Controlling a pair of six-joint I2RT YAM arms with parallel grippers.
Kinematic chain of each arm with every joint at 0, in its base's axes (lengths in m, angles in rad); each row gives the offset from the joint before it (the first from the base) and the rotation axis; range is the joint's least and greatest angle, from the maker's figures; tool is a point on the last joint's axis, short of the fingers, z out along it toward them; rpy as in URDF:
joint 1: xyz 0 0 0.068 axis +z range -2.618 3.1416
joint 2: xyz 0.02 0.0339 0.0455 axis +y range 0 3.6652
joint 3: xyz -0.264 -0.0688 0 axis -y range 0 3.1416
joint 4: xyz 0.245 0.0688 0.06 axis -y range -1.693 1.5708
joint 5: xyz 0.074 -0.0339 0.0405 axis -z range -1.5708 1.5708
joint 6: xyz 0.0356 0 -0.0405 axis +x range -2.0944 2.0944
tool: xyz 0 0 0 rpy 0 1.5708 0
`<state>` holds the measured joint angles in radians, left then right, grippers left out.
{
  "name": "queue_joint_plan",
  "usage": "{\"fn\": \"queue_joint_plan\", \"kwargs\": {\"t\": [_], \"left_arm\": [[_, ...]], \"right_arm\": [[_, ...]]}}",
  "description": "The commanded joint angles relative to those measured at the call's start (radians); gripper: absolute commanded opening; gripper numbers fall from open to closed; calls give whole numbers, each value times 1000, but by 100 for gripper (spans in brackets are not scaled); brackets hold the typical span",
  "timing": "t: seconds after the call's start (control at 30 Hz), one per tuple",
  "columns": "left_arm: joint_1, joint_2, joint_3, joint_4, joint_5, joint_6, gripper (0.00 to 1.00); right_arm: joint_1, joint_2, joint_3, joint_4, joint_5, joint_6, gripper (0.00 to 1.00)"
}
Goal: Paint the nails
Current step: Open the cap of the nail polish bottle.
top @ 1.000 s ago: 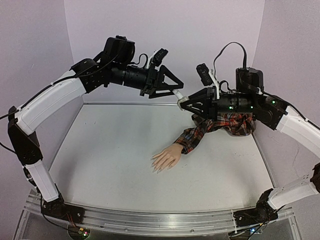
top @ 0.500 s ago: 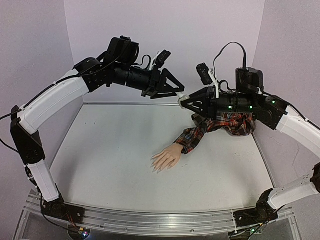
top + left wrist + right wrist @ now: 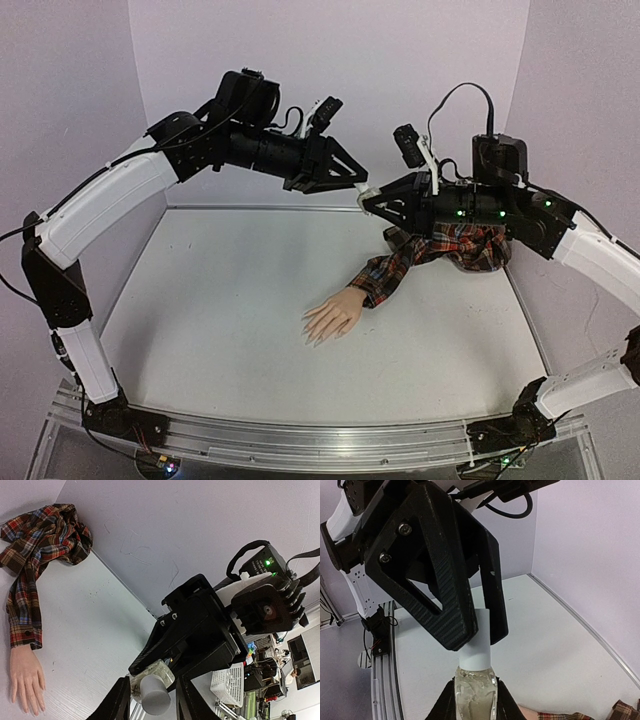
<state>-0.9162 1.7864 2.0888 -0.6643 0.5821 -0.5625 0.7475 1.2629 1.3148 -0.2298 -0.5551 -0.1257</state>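
A: Where do the tiny pale nails (image 3: 314,338) lie?

B: On the skin-coloured mannequin hand (image 3: 335,315), flat on the grey tabletop (image 3: 220,300), well below both jaws. The fingers point near-left, and neither arm is clearly nearer.

A: And the jaws?

B: The right jaws clamp the small clear bottle (image 3: 474,697). The left jaws straddle its white cap (image 3: 475,640); whether they pinch it cannot be told.

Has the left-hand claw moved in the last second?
Yes. Against the still mannequin hand, the left gripper has edged slightly right, narrowing around the white cap of the bottle.
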Motion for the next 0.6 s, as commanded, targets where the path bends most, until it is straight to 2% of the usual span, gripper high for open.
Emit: {"fn": "queue_joint_plan", "kwargs": {"t": [0.0, 0.07, 0.27, 0.47, 0.57], "left_arm": [[-6, 0, 42, -6, -24, 23, 28], [-8, 1, 44, -9, -22, 21, 27], [-13, 2, 43, -13, -20, 22, 30], [-15, 4, 49, -13, -21, 24, 21], [-17, 2, 54, -11, -31, 30, 13]], "right_arm": [[0, 3, 41, 40, 9, 9, 0], [0, 1, 38, 41, 18, 8, 0], [0, -2, 35, 44, 25, 13, 0], [0, -2, 37, 46, 20, 15, 0], [0, 0, 35, 46, 17, 15, 0]]}}
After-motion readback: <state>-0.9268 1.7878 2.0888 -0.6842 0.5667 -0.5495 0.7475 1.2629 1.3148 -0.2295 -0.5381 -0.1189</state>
